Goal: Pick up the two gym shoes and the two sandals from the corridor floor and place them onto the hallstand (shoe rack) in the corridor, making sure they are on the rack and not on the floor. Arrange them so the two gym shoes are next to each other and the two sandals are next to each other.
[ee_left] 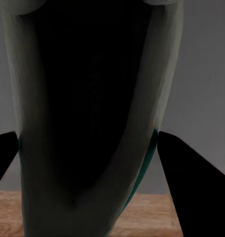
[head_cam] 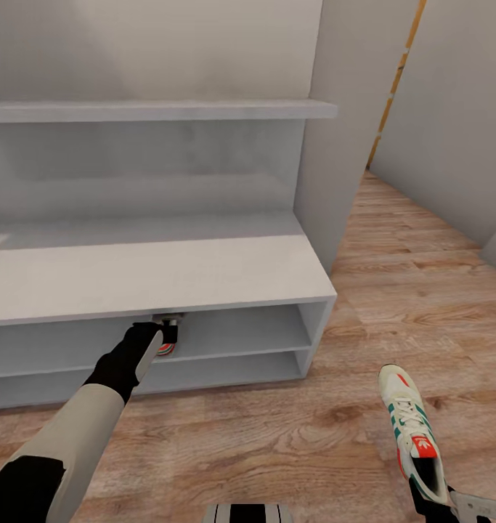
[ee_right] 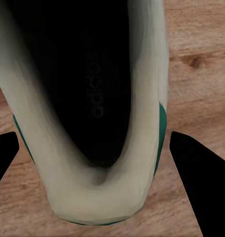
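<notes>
A cream-white gym shoe (head_cam: 415, 432) with green side stripes, white laces and red patches on tongue and heel is seen at the lower right of the head view, toe pointing up the frame, over the wood-plank floor (head_cam: 291, 443). Its heel end is met by the right gripper (head_cam: 440, 501) at the bottom right edge. In the right wrist view the shoe's dark opening and pale heel rim (ee_right: 100, 197) sit between the two black jaw tips, with a brand word readable on the insole; the jaws are pinched on the heel of this shoe, which is held over the floor.

The other gym shoe (head_cam: 168, 338) is barely seen in the centre left of the head view, a red patch and pale edge showing under the top board of the light-grey shoe rack (head_cam: 204, 276), in its upper open row. The left gripper (head_cam: 166, 330) is reached into that row. In the left wrist view the shoe's dark opening and cream collar (ee_left: 142, 158), with a green stripe, lie between the black jaw tips, which are closed on it.
</notes>
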